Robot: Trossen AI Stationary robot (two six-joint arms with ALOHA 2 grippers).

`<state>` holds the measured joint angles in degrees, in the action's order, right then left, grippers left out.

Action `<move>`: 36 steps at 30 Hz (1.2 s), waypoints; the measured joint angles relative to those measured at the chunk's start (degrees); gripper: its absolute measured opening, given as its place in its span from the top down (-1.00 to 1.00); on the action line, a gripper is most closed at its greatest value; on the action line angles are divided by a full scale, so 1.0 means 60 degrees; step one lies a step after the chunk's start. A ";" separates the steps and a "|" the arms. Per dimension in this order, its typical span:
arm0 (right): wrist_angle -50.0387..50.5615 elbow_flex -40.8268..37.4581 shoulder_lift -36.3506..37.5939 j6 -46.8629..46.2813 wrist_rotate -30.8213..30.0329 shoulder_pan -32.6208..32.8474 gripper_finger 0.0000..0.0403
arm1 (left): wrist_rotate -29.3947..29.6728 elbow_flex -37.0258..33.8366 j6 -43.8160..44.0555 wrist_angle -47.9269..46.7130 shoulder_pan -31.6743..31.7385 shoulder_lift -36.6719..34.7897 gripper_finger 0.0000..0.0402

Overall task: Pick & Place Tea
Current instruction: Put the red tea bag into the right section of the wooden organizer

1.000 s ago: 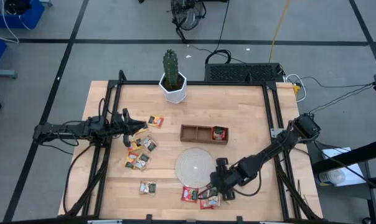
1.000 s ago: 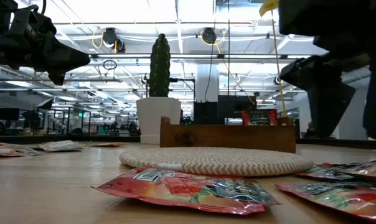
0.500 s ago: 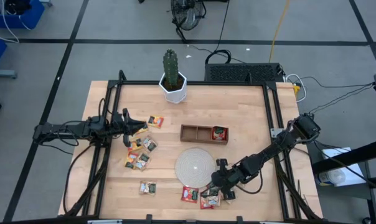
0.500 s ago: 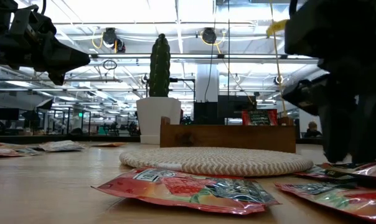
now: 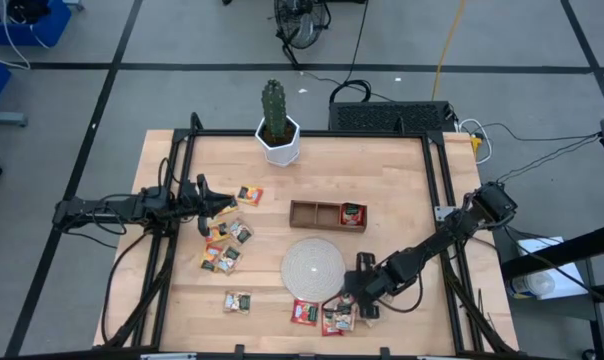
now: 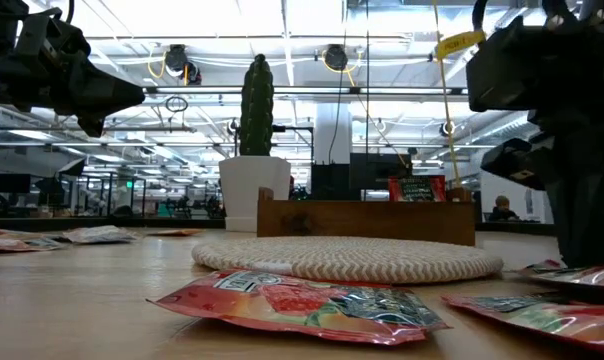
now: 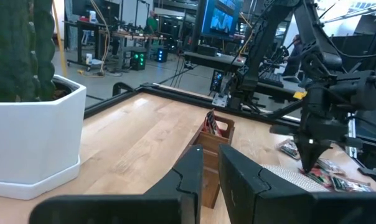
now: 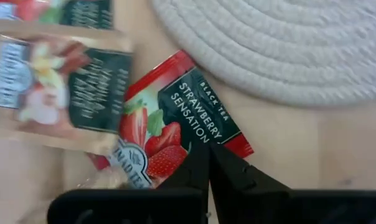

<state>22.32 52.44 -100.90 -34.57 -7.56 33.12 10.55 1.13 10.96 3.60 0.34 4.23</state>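
The right claw (image 8: pixel 208 163) is fully closed, pinching a red strawberry tea sachet (image 8: pixel 175 121) that lies on the counter (image 5: pixel 402 180) just beside the woven disc (image 5: pixel 314 265). The left claw (image 7: pixel 211 169) hovers nearly closed, empty, over other sachets (image 5: pixel 225 244).

Sachet (image 8: pixel 51 87) beside strawberry one blurred

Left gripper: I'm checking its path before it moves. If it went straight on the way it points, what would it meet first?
Probably the brown wooden three-compartment tray, directly ahead of the left gripper. Depth is unclear, so it might pass just above it.
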 joint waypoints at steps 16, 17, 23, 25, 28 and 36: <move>0.3447 -0.0032 0.0254 -0.1652 -0.2514 -0.0637 1.00 | 0.0000 0.0000 0.0000 0.0000 0.0000 -0.0001 0.74; 0.3471 -0.0058 0.0406 -0.1595 -0.2632 -0.0637 1.00 | 0.0000 0.0000 0.0001 0.0002 -0.0003 -0.0001 0.74; 0.3282 -0.0054 0.1621 -0.1667 -0.2469 -0.0645 0.92 | 0.0000 0.0000 -0.0002 -0.0019 0.0000 0.0003 0.74; 0.3197 -0.0058 0.2072 -0.1785 -0.2163 -0.0649 0.81 | 0.0000 0.0000 0.0001 -0.0011 -0.0004 0.0003 0.74; 0.2803 -0.0044 0.2725 -0.2393 -0.1687 -0.0728 0.55 | 0.0000 0.0000 -0.0003 -0.0011 -0.0004 0.0003 0.74; 0.1526 -0.0043 0.2020 -0.3234 0.0107 -0.0834 -0.18 | 0.0000 0.0000 0.0001 -0.0011 -0.0003 0.0000 0.74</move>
<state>31.48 52.18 -88.78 -53.98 -6.92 28.12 10.55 1.13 10.96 3.53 0.32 4.23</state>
